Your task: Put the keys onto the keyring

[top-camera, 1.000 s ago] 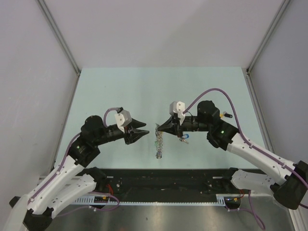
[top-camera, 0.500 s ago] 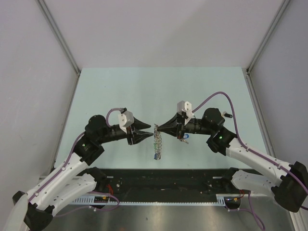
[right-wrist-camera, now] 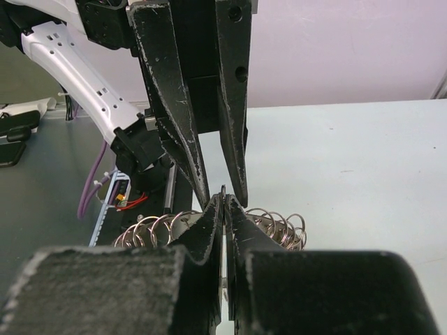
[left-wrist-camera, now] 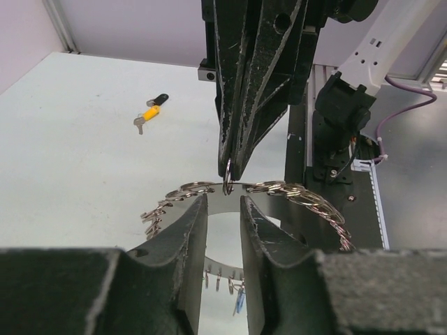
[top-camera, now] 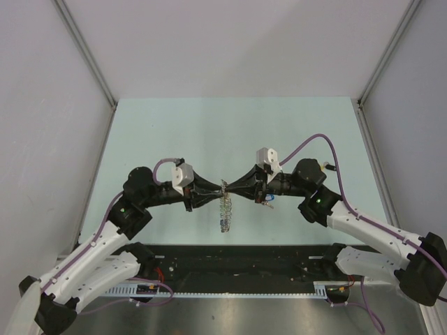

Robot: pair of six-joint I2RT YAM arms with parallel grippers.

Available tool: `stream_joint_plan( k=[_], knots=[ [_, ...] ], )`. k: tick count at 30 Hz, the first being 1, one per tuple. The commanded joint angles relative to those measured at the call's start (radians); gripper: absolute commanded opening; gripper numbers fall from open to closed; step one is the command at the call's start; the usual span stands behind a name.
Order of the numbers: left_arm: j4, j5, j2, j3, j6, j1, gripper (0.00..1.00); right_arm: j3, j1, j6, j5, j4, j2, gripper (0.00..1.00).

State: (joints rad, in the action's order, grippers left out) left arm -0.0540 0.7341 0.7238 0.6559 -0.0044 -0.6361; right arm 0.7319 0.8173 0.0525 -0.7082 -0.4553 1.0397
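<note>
The keyring (top-camera: 225,206) is a grey ring edged with small wire loops and hangs between the two arms above the table. My right gripper (right-wrist-camera: 223,204) is shut on a small loop at the top of the keyring (right-wrist-camera: 279,225). My left gripper (left-wrist-camera: 223,202) faces it tip to tip, its fingers (right-wrist-camera: 183,132) a narrow gap apart on either side of that loop without pinching it. A blue key (left-wrist-camera: 239,300) dangles from the keyring's lower edge. A yellow and black key (left-wrist-camera: 149,112) lies on the table. Small keys (top-camera: 267,199) show under the right wrist.
The pale green table (top-camera: 174,132) is walled by grey panels left, right and behind. A black rail with wiring (top-camera: 237,269) runs along the near edge between the arm bases. The right arm's purple cable (top-camera: 307,139) arcs over its wrist.
Both grippers have moved inward until their tips meet over the keyring. The left jaws have narrowed. The right gripper stays shut on the keyring.
</note>
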Motion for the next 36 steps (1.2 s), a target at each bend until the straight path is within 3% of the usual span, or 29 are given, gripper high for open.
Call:
stream_joint_plan(
  k=[1, 12, 22, 24, 27, 29, 30, 32, 33, 36],
  knots=[
    [-0.05, 0.05, 0.003, -0.001, -0.022, 0.004, 0.27, 0.008, 0.008, 0.001, 0.006, -0.106, 0.0, 0.0],
    [-0.046, 0.077, 0.02, 0.016, -0.037, 0.003, 0.22, 0.011, 0.014, -0.003, -0.002, -0.118, 0.02, 0.0],
    [-0.027, 0.062, 0.029, 0.025, -0.031, 0.003, 0.1, 0.011, 0.02, -0.013, -0.007, -0.106, 0.023, 0.0],
    [-0.027, 0.057, 0.028, 0.025, -0.031, 0.004, 0.01, 0.011, 0.023, -0.017, -0.007, -0.097, 0.026, 0.0],
    [-0.011, 0.053, 0.028, 0.027, -0.011, 0.004, 0.0, 0.017, 0.026, -0.013, -0.005, -0.079, 0.025, 0.02],
    [0.011, 0.041, 0.025, 0.028, 0.001, 0.004, 0.0, 0.03, 0.028, -0.005, 0.004, -0.043, 0.013, 0.16],
    [0.019, 0.034, 0.023, 0.028, 0.006, 0.003, 0.0, 0.034, 0.028, -0.003, 0.033, -0.03, 0.005, 0.32],
    [0.046, 0.007, 0.02, 0.03, 0.047, 0.003, 0.0, 0.044, 0.028, -0.008, 0.078, 0.041, -0.029, 0.43],
    [0.048, 0.001, 0.017, 0.03, 0.066, 0.004, 0.0, 0.06, 0.028, -0.014, 0.126, 0.075, -0.041, 0.55],
    [0.089, -0.012, 0.017, 0.031, 0.095, 0.004, 0.0, 0.112, 0.022, -0.022, 0.208, 0.231, -0.089, 0.7]
  ],
)
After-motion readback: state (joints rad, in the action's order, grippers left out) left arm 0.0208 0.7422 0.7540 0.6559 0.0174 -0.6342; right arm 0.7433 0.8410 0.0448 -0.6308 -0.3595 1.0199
